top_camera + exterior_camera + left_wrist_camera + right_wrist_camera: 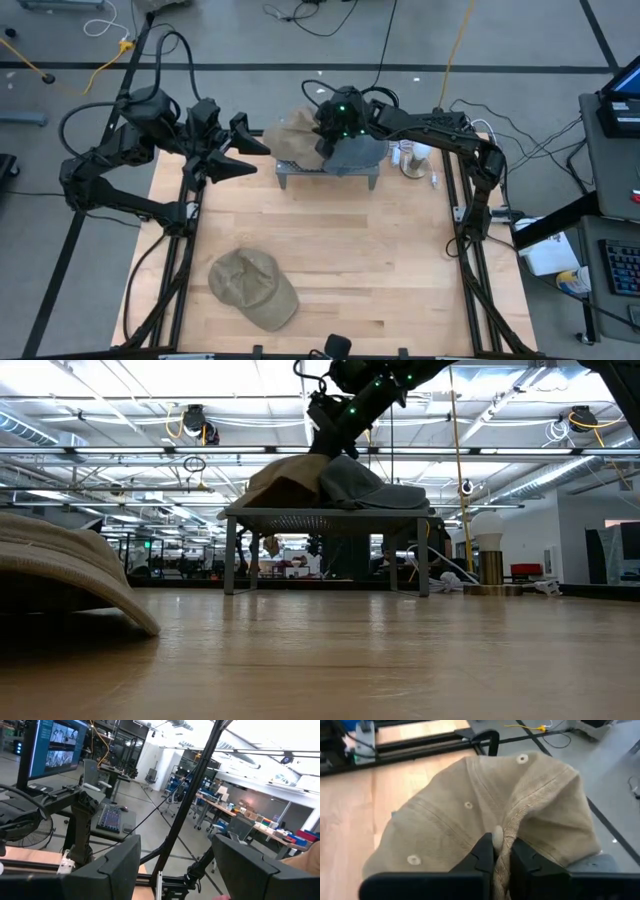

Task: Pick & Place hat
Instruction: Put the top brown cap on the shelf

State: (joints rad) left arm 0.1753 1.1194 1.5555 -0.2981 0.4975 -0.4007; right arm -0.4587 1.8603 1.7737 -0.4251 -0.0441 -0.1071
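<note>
A: Right, status. Right gripper (502,857) is over the small metal rack (330,172) at the far side of the desk (380,260), fingers pressed together on a fold of the tan hat (485,815). The crown is bunched up between them, seam and all.

B: Hat on the rack yet?

A: Can't say it's settled. In the low view the tan hat sits on or just above the rack top, next to a grey hat (375,485) lying there. I'd call it the placing stage: carried to the rack, but not let go yet.

B: And the other one on the desk?

A: A second tan hat (252,288) lies flat near the front edge, left of centre, brim toward the front right. Possibly still to be moved, though nothing here proves that. If so, one is waiting, one in hand, the grey one already placed.

B: Left arm?

A: Left gripper (245,155) hangs raised at the desk's far-left corner, fingers spread, holding nothing.

B: Materials?

A: Hat is soft cotton twill, stitched panels, small eyelets, a button on top; it creases freely under the pinch. Rack is grey metal on thin legs with a perforated top. Desk is pale wood planks, smooth.
</note>
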